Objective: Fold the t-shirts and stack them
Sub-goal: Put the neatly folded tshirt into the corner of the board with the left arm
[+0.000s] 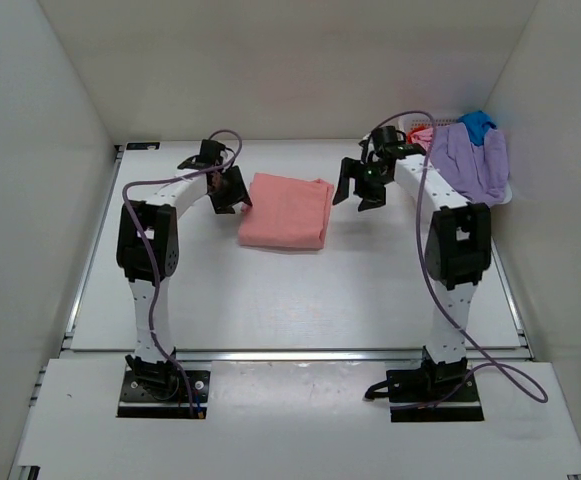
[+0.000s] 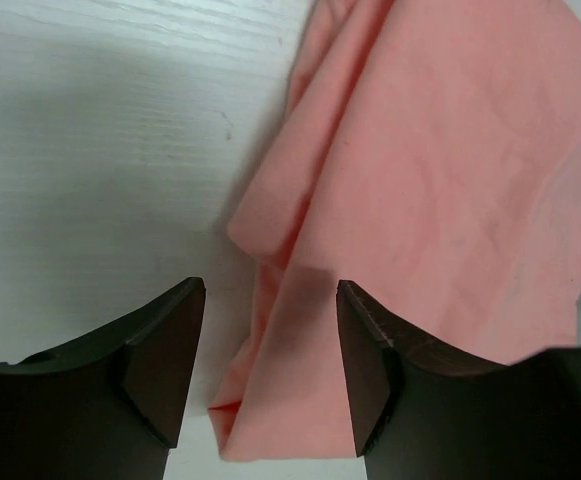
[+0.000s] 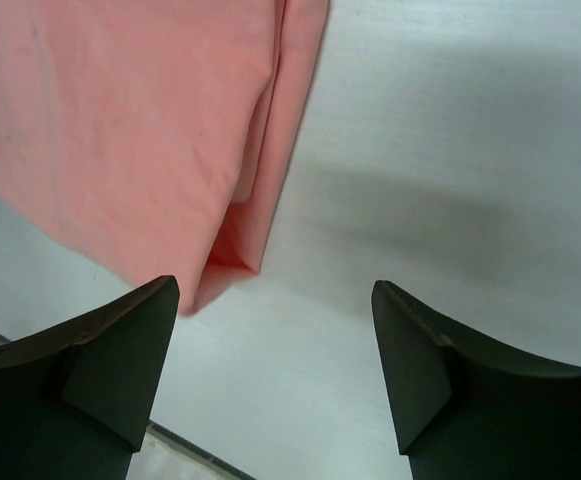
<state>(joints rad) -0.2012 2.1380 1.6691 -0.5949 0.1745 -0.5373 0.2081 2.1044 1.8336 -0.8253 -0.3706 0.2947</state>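
Two tools: left tool [image 1: 232, 198] at nine, right tool [image 1: 356, 190] at three of shirt [image 1: 286, 210], both spread, empty.
Shirt: folded on table [image 1: 270, 300]; fold seems done.

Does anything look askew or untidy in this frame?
The folded salmon-pink t-shirt sits slightly skewed, its left-edge layers splayed unevenly. The lavender t-shirt hangs crumpled over the basket at far right.

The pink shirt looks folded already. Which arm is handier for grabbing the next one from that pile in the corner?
Probably right. The right end effector, open, hangs nearer the lavender shirt heaped at the far right; the left end effector, also open, is beyond the folded pink shirt.
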